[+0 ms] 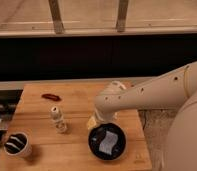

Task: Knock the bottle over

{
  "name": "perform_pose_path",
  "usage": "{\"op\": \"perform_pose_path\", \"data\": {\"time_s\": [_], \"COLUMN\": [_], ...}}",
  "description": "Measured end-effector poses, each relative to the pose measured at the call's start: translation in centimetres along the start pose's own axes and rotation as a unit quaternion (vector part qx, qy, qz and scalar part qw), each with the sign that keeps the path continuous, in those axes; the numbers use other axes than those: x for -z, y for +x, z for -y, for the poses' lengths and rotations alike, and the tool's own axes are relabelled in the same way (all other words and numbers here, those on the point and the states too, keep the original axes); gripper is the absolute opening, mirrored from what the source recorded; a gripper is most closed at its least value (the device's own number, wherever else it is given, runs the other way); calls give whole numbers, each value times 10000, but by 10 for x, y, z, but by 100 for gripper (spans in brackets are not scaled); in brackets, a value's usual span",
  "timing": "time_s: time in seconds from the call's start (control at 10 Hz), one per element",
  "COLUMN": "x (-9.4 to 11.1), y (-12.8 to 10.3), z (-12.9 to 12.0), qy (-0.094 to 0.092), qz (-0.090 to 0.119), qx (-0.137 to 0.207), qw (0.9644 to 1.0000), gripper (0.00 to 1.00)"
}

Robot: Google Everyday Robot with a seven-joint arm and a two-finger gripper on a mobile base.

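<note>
Bottle (57, 119) upright, left of centre on the wooden counter (77, 95), untouched. Just to its right hangs the pincer (95, 120), apart from it; spread or together, can't tell. Dark bowl (107, 142) below the pincer, white cup (17, 145) front-left, red object (51, 97) behind

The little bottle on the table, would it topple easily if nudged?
Probably: the bottle stands upright, tall and slim on a narrow base, so a sideways push near its top should tip it. Once down it may roll on the wooden table. The tool is beside it, not touching.
</note>
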Motion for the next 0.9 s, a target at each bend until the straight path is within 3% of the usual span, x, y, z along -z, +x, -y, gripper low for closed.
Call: {"op": "perform_pose_path", "data": {"time_s": [0.4,0.6,0.9], "x": [0,-3,-8], "y": [0,0,-3], "z": [0,-9,-72], "qy": [4,2,-121], "qz": [-9,-208,-485], "qx": [0,237,865], "qw": [10000,9995,9950], "gripper": [80,80,80]}}
